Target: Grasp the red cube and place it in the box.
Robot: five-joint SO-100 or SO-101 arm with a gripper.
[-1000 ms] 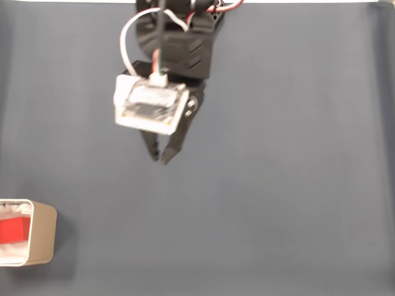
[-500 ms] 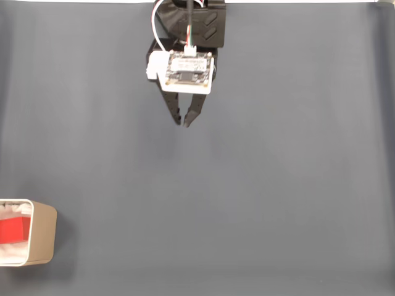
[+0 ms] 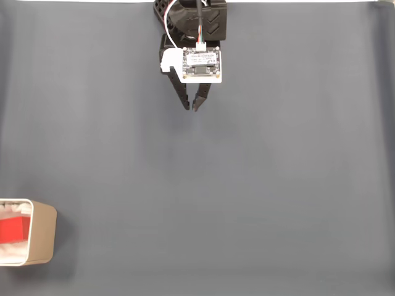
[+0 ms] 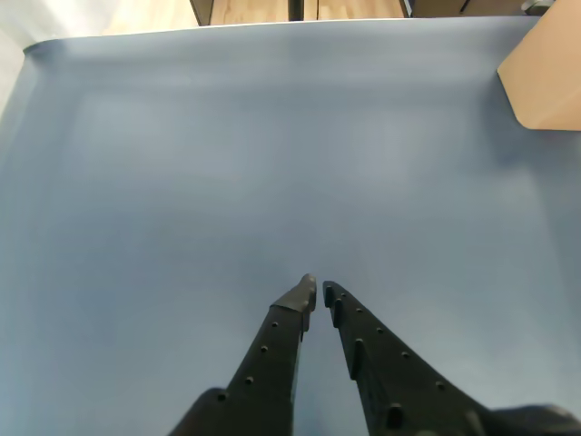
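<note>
In the fixed view the red cube (image 3: pixel 13 230) lies inside the beige box (image 3: pixel 44 237) at the lower left edge, on its white lining. My gripper (image 3: pixel 190 109) hangs far from it near the top centre, black fingers pointing down the picture, shut with nothing between them. The other view looks along those fingers: the gripper (image 4: pixel 318 286) has its tips almost touching over bare blue-grey mat. A tan corner of the box (image 4: pixel 545 73) sits at that view's upper right; the cube is hidden there.
A blue-grey mat (image 3: pixel 278 185) covers the whole table. The arm's black body and white camera board (image 3: pixel 200 65) stand at the top centre. The mat's far edge (image 4: pixel 272 27) meets a wooden floor in the other view.
The arm has pulled back toward the top edge and swung slightly right, away from the box. The cube stays in the box.
</note>
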